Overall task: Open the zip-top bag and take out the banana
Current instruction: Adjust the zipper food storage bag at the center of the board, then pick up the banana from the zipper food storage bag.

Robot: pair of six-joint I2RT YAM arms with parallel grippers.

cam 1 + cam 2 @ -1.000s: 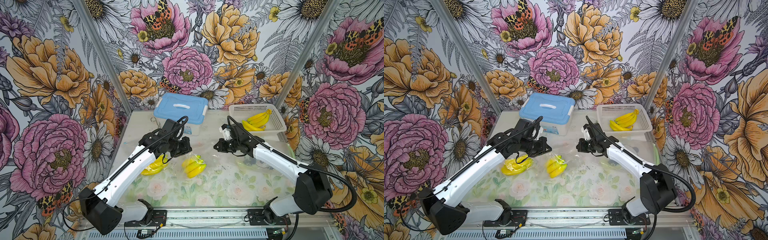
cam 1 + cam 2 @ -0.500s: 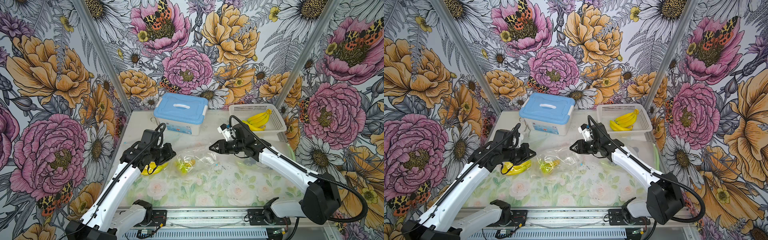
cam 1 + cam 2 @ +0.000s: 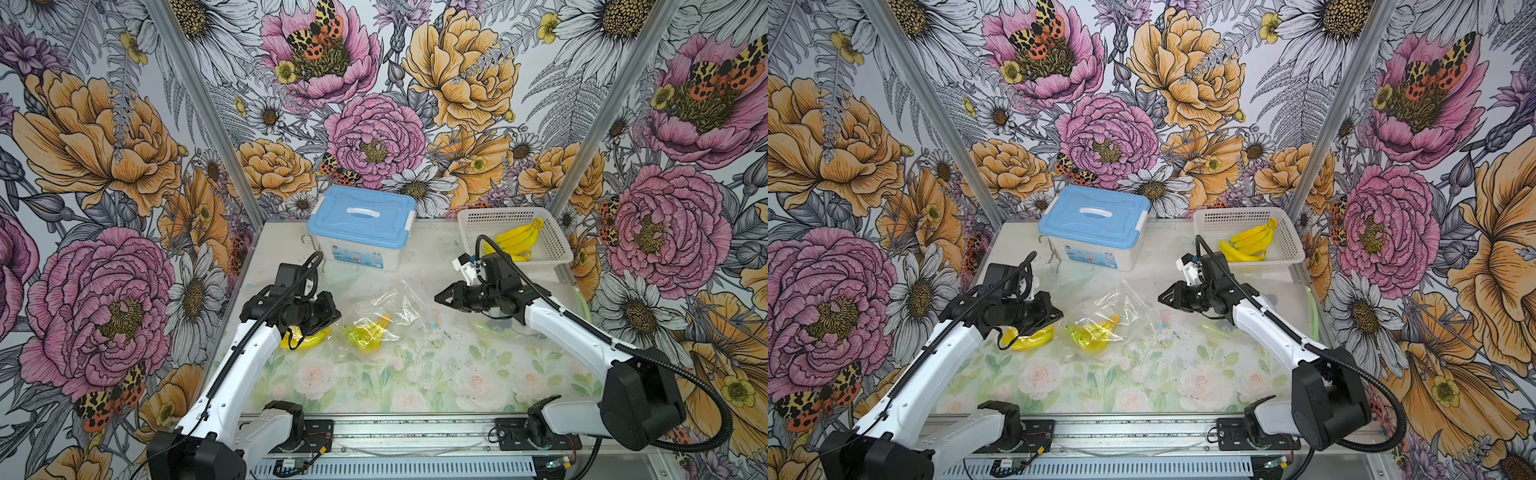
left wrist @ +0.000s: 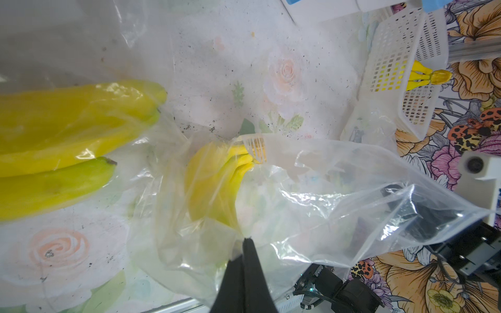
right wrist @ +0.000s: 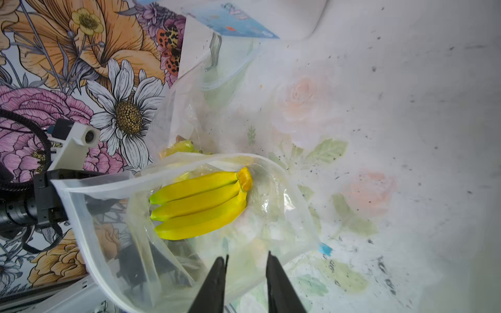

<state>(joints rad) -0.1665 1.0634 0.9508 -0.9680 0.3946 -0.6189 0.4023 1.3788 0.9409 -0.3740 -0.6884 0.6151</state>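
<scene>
The clear zip-top bag [image 3: 390,309] [image 3: 1113,305] lies crumpled mid-table, its mouth gaping toward the right arm. A yellow banana bunch [image 3: 370,332] [image 3: 1096,332] [image 5: 198,203] rests inside it. My left gripper [image 3: 332,318] [image 4: 245,241] is shut, pinching a fold of the bag's film [image 4: 325,189] right beside the banana [image 4: 214,184]. My right gripper [image 3: 440,297] [image 3: 1163,297] [image 5: 246,260] hovers just right of the bag, jaws apart. Bag film [image 5: 108,216] shows between and beyond its fingertips; I cannot tell whether they touch it.
Another bagged banana bunch [image 3: 305,338] [image 4: 67,135] lies under my left wrist. A blue-lidded box [image 3: 361,224] stands at the back, with a white basket [image 3: 552,249] of bananas at the back right. Flat bags [image 3: 498,330] lie below my right arm.
My left gripper has pulled the bag leftward and toward the front, and its mouth has spread. My right gripper, shut a second ago, now has its jaws apart just off the bag.
</scene>
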